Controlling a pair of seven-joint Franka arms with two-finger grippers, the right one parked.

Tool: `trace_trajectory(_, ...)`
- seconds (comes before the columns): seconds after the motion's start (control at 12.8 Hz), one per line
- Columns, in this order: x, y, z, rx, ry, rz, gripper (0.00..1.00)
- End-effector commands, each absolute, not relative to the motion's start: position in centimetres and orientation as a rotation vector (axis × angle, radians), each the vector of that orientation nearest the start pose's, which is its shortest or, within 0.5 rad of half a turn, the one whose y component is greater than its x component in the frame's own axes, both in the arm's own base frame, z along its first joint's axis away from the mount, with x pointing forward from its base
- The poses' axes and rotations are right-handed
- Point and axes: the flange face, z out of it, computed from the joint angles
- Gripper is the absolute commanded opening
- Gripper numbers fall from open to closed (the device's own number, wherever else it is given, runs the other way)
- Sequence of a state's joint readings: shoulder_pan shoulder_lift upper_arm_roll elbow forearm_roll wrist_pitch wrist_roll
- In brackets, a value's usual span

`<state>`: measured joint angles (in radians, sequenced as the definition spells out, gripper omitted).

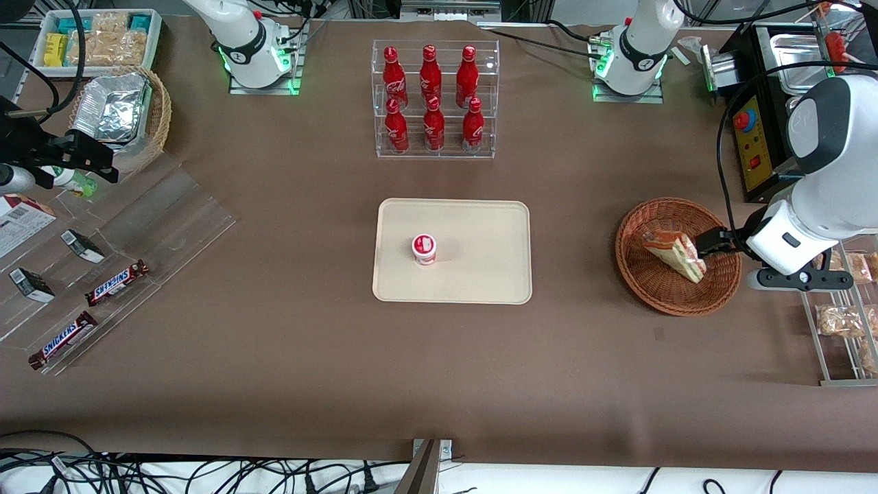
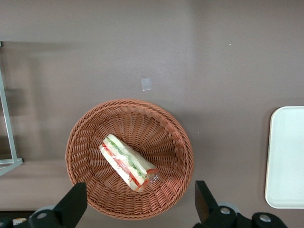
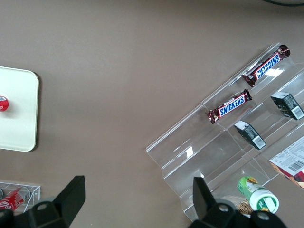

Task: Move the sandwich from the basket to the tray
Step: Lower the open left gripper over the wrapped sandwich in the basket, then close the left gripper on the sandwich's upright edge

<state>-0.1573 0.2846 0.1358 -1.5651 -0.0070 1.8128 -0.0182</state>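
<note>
The sandwich (image 1: 675, 255) is a clear-wrapped wedge with red and green filling. It lies in the round reddish-brown wicker basket (image 1: 675, 302) toward the working arm's end of the table. My left gripper (image 1: 710, 243) hovers above the basket, beside the sandwich, open and empty. In the left wrist view the sandwich (image 2: 127, 162) lies in the basket (image 2: 85, 142), with the gripper (image 2: 137, 209) above it and its fingers (image 2: 73, 202) spread wider than the sandwich. The cream-beige tray (image 1: 480, 226) lies at mid-table, and its edge also shows in the left wrist view (image 2: 287, 156).
A small red-and-white cup (image 1: 424, 248) stands on the tray. A clear rack of red bottles (image 1: 434, 99) stands farther from the camera than the tray. A wire rack of bagged snacks (image 1: 847, 309) and a control box (image 1: 761, 137) flank the basket. A clear shelf holds Snickers bars (image 1: 116, 283).
</note>
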Motion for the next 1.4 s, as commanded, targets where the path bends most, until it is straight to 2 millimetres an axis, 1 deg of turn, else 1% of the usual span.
trace_trajectory(0.0, 64.7, -2.5, 47.6, -3.081, -0.066, 0.06, 1.0)
trace_trajectory(0.08, 65.1, -2.3, 46.8, -3.076, -0.149, 0.057, 1.0)
trace_trajectory(0.39, 66.2, -1.7, 42.5, -2.989, -0.638, 0.077, 1.0)
trace_trajectory(0.55, 66.0, -1.4, 40.6, -2.945, -0.809, 0.068, 1.0)
trace_trajectory(0.62, 65.7, -1.3, 39.4, -2.932, -0.849, 0.07, 1.0)
trace_trajectory(0.78, 64.7, -0.1, 36.8, -2.887, -0.986, 0.076, 1.0)
trace_trajectory(0.86, 64.1, 0.3, 35.5, -2.874, -1.023, 0.075, 1.0)
trace_trajectory(1.09, 61.7, 0.9, 32.9, -2.871, -1.081, 0.036, 1.0)
trace_trajectory(1.17, 61.1, 1.1, 32.0, -2.854, -1.124, 0.035, 1.0)
trace_trajectory(1.25, 60.6, 1.7, 31.3, -2.817, -1.198, 0.052, 1.0)
trace_trajectory(1.33, 60.0, 1.7, 30.5, -2.799, -1.227, 0.073, 1.0)
